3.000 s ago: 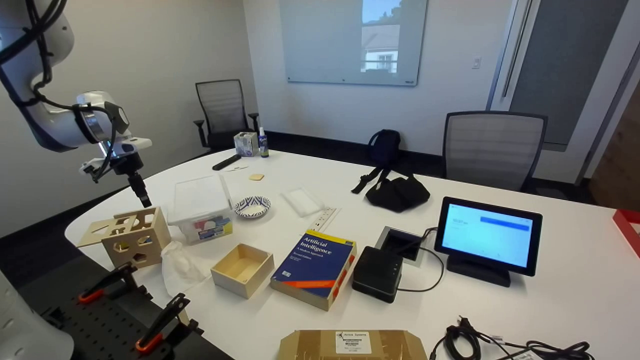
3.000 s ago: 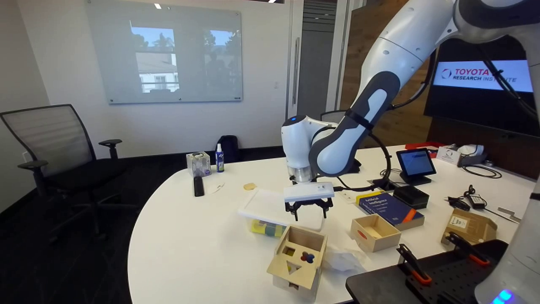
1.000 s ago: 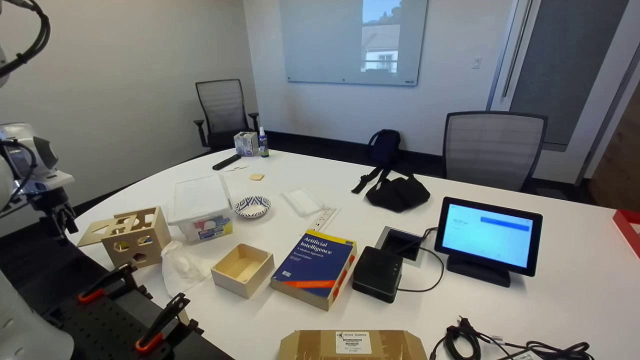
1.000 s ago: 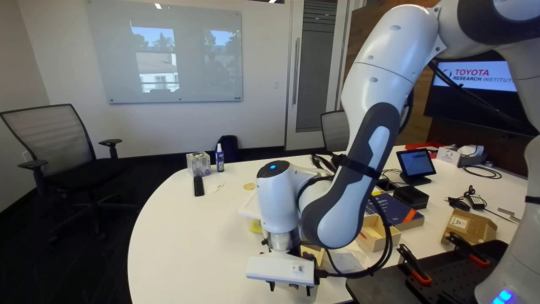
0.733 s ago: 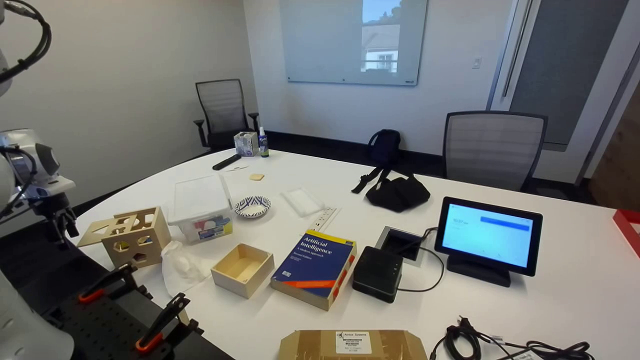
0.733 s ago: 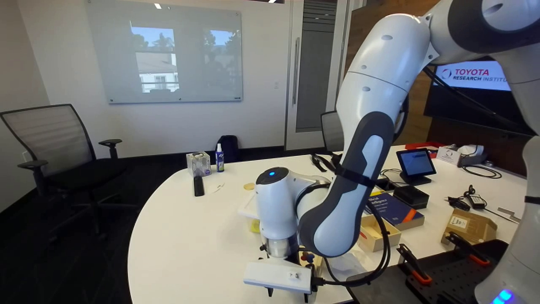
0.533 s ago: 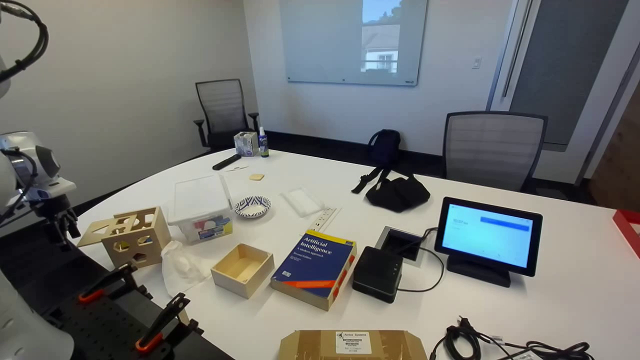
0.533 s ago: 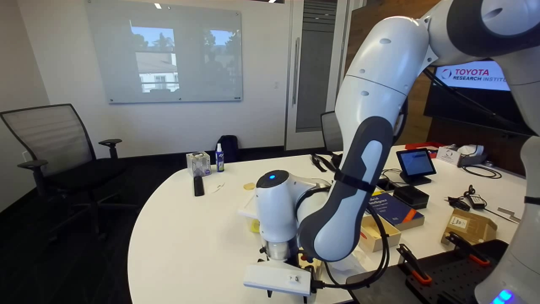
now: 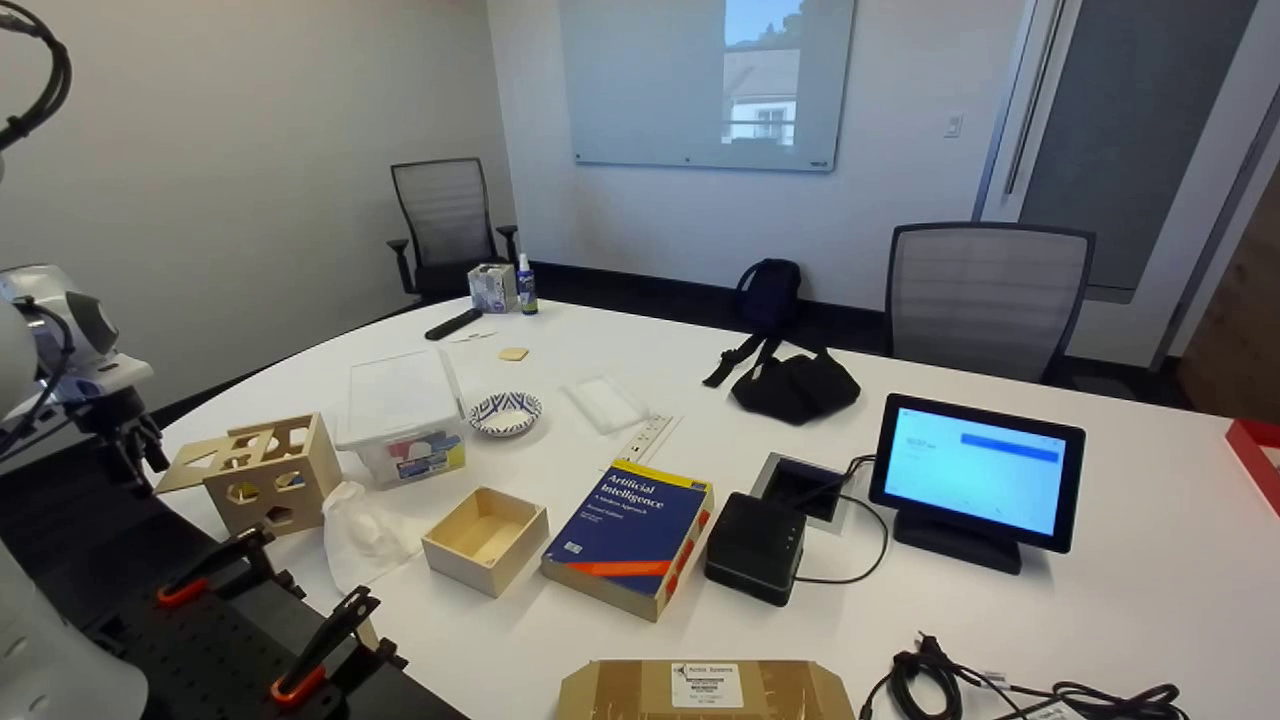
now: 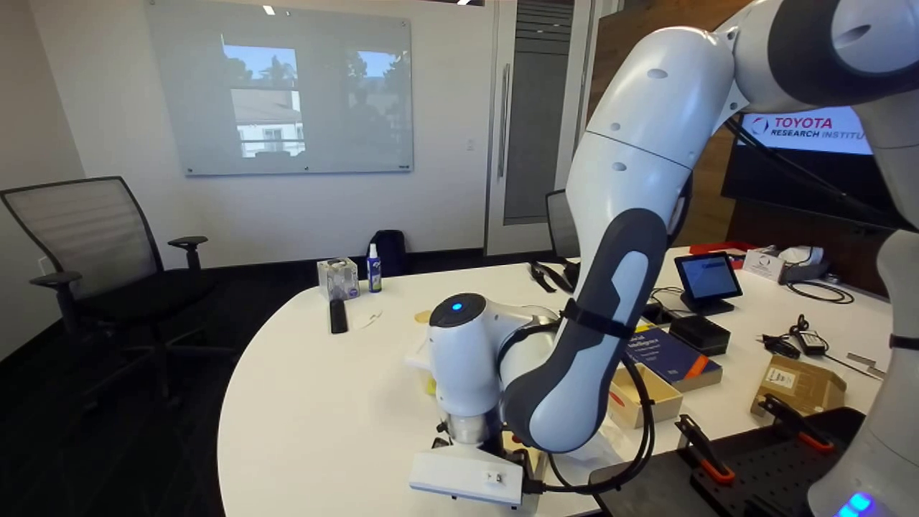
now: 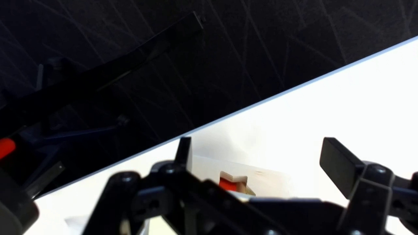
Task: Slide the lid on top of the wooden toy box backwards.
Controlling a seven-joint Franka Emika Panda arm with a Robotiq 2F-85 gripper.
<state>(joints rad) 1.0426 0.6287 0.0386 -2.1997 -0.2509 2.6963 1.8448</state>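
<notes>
The pale wooden toy box [image 9: 275, 490], with cut-out holes, stands near the table edge in an exterior view. Its lid [image 9: 182, 470] lies partly slid off, overhanging the box's left side there, with a triangular hole in the overhanging part. My gripper [image 9: 150, 470] is just beyond that overhanging end, open and empty. In the other outside picture my hand [image 10: 484, 500] hides the lid and most of the toy box [image 10: 538, 461]. In the wrist view my gripper [image 11: 257, 143] shows its fingers wide apart; a box wall [image 11: 266, 182] with a star-shaped hole shows between them. I cannot make out the lid there.
A translucent white container [image 9: 400, 405] stands close beside the toy box. A white crumpled bag [image 9: 360, 535], a shallow wooden box [image 9: 485, 575] and a blue book [image 9: 625, 530] are nearby. Black clamps [image 9: 325, 655] stick up at the robot's base. The table edge [image 11: 277, 95] runs close by.
My hand has moved from above the toy box's far side to the lid's overhanging end and lowered. In the last half second it shifted slightly towards the lid. The lid and toy box have not moved.
</notes>
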